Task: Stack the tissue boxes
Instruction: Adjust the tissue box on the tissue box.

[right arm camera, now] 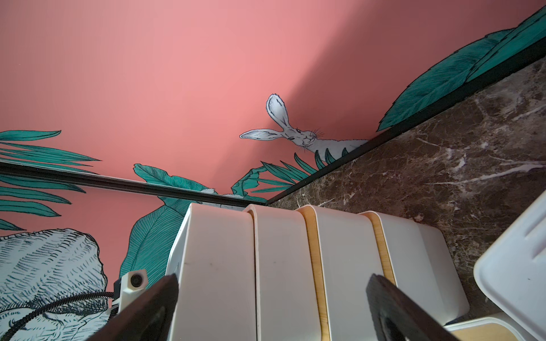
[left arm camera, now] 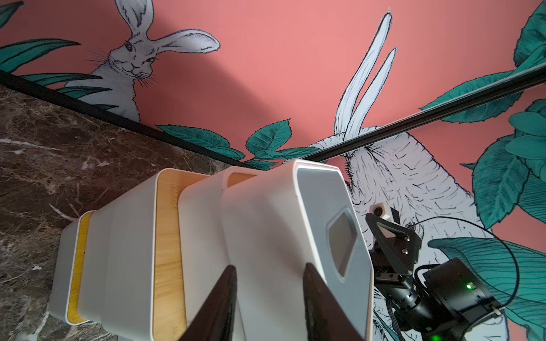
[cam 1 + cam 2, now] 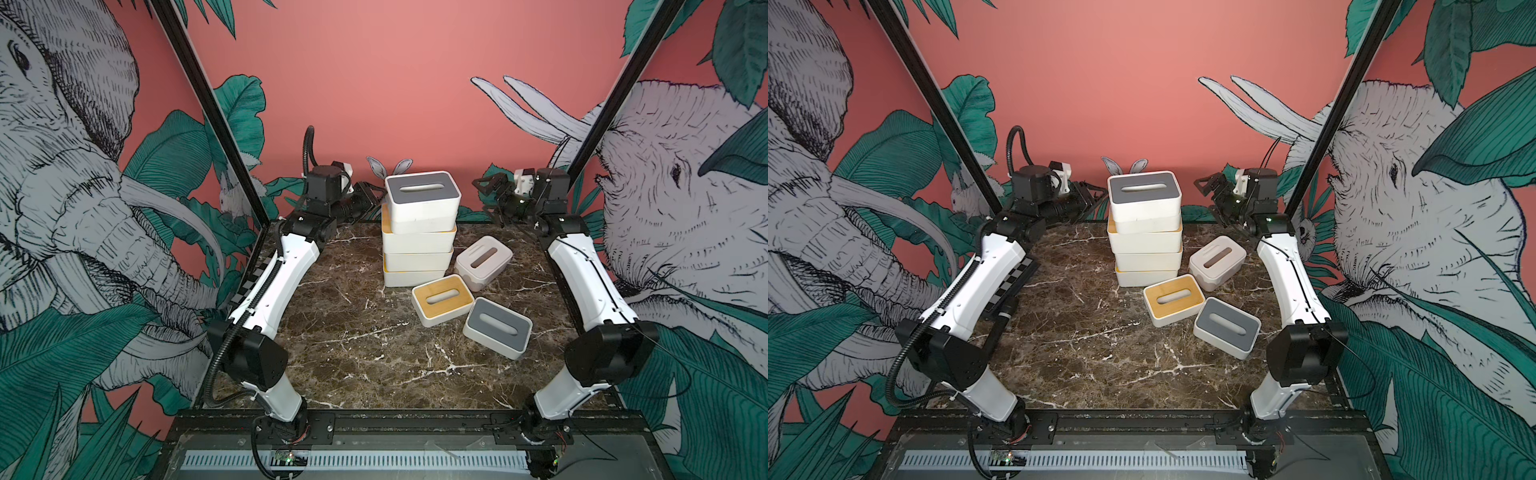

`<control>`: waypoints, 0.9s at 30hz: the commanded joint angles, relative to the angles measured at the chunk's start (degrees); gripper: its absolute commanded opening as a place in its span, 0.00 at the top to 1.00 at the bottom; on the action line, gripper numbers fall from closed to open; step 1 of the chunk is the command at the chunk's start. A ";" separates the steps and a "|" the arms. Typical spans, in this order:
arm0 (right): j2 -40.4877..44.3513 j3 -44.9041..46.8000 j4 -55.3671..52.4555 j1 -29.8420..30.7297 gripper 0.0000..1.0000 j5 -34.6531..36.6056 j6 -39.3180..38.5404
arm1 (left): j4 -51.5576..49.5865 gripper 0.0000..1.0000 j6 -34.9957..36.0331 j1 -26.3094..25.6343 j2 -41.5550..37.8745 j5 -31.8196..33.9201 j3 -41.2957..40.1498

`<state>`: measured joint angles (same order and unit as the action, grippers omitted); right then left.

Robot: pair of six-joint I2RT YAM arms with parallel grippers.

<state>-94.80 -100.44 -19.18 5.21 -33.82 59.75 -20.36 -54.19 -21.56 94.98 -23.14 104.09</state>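
Progress sits partway: a stack (image 3: 417, 253) of five tissue boxes that I can count stands at the back middle of the bench (image 3: 353, 353). It has bamboo-lidded boxes below and a grey-lidded top box (image 3: 422, 199), and the tiers are not quite flush. That unevenness is probably why both arms flank the stack near its top, one at each short end, as if to square the top box rather than carry anything. The left claw (image 2: 270, 268) is just beside the top box's end wall, its jaws one above the other and narrowed to a modest gap. The wall fills the space ahead of them, yet whether the pads touch it I cannot tell. The right claw (image 1: 273, 279) is spread wide and empty, facing the opposite end and apart from it in both top views. Three boxes lie loose and close together toward the right arm: a bamboo-lidded box (image 3: 442, 299), a grey-lidded box (image 3: 497, 326) and a pale-lidded box (image 3: 484, 262).
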 commanded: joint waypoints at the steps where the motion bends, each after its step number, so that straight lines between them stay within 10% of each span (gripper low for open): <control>1: 1.46 0.34 2.85 -0.21 0.01 -1.60 0.06 | -0.65 0.60 -0.03 -0.50 -0.15 0.19 2.16; 18: 7.56 2.61 -3.43 -0.12 0.01 -3.66 -7.12 | -4.51 0.59 4.93 -0.41 -10.03 5.76 -3.83; 27: 9.97 3.98 -5.70 -0.16 0.01 -3.70 -9.45 | 0.58 0.77 -0.23 -7.91 -16.54 4.44 -15.06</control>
<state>-86.06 -97.41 -24.99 5.13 -36.95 51.99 -22.46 -52.29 -26.98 78.24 -18.63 91.57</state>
